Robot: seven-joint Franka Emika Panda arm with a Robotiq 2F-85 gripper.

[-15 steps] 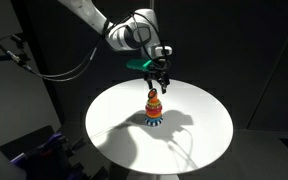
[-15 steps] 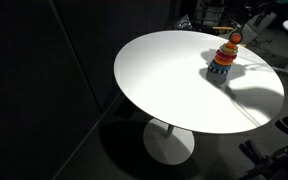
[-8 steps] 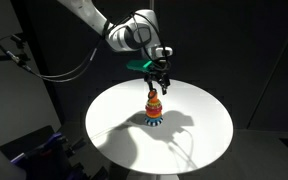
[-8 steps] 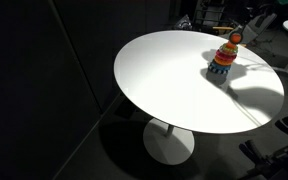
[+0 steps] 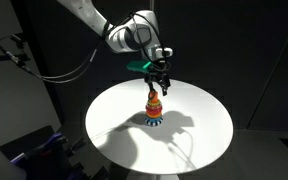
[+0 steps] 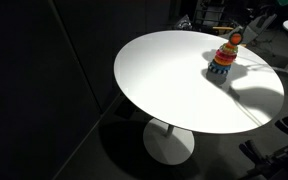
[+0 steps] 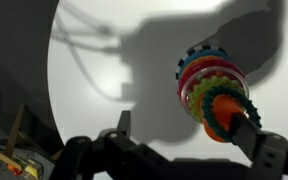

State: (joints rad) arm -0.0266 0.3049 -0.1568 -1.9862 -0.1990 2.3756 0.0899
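Exterior views, left edge: dark cables (image 5: 44,72) hung against a black backdrop. The arm (image 5: 119,32) came in from the upper left and bent down toward mid-frame.

- The hand (image 5: 159,82) pointed downward at frame centre, directly over the stacking toy (image 5: 155,108). Its jaws stood wide apart and gripped nothing.
- The fingertips sat just above the toy's top knob. Whether they touched it could not be told from this view.
- The toy stood upright on the round white worktop (image 5: 114,118), somewhat toward the far side of it. The arm cast a long shadow toward the lower right.

In an exterior view from another side, the worktop (image 6: 169,85) filled mid-frame on a white pedestal foot (image 6: 169,146). The toy (image 6: 224,57) was at upper right, near the rim.

Wrist view: one dark finger (image 7: 123,123) rose at lower centre-left. The toy (image 7: 214,92), bands of red, yellow, green and blue, lay at right, with its orange tip just beside the opposite finger at lower right.
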